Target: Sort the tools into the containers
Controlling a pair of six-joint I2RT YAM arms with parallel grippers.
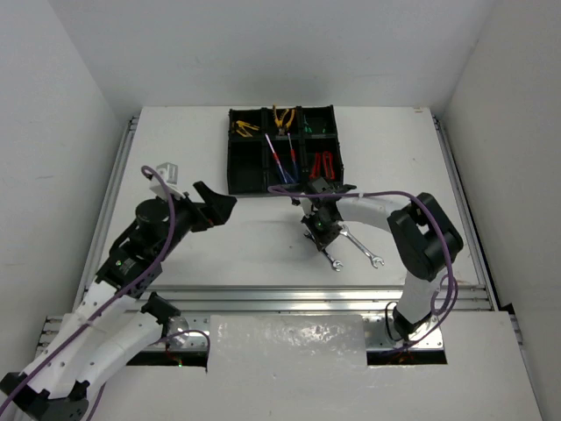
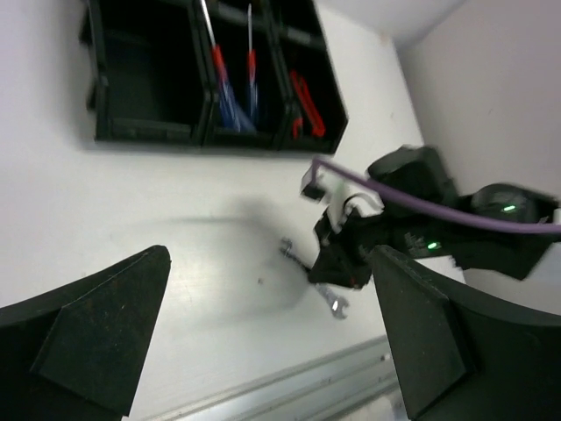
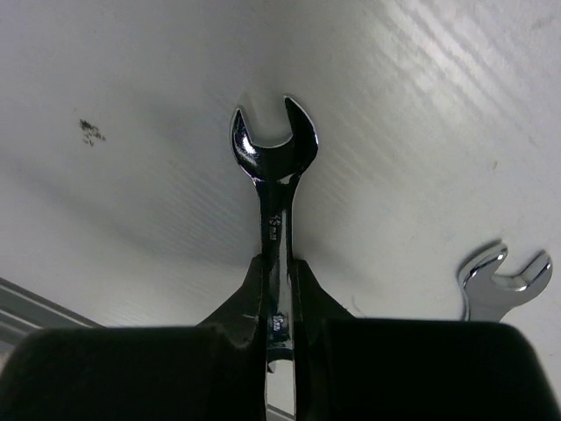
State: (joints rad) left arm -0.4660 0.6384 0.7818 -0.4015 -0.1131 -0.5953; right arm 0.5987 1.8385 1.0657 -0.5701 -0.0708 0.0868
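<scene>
Well, the right gripper (image 3: 279,303) is clamped tight on the shank of a silver wrench (image 3: 273,167). Its two black fingers (image 3: 237,307) squeeze the metal from either side, and the open-ended head pokes up toward the middle of the wrist view. I cannot tell whether that wrench is off the white table (image 1: 175,237). From above, this grip sits just right of the frame's centre, below the black tray (image 1: 230,153). A second wrench (image 1: 364,248) lies flat just to its right, apart from the fingers.

The left gripper (image 1: 217,198) hangs left of centre with its jaws spread wide and nothing between them, well apart from both wrenches.

The tray sits at the top middle of the overhead view. It holds yellow-handled pliers (image 1: 244,129) in the upper left compartment, orange-handled pliers (image 1: 282,117) in the upper middle, green-tipped screwdrivers (image 1: 317,132) in the upper right, red and blue screwdrivers (image 1: 280,158) in the lower middle, and red-handled cutters (image 1: 323,164) in the lower right.
</scene>
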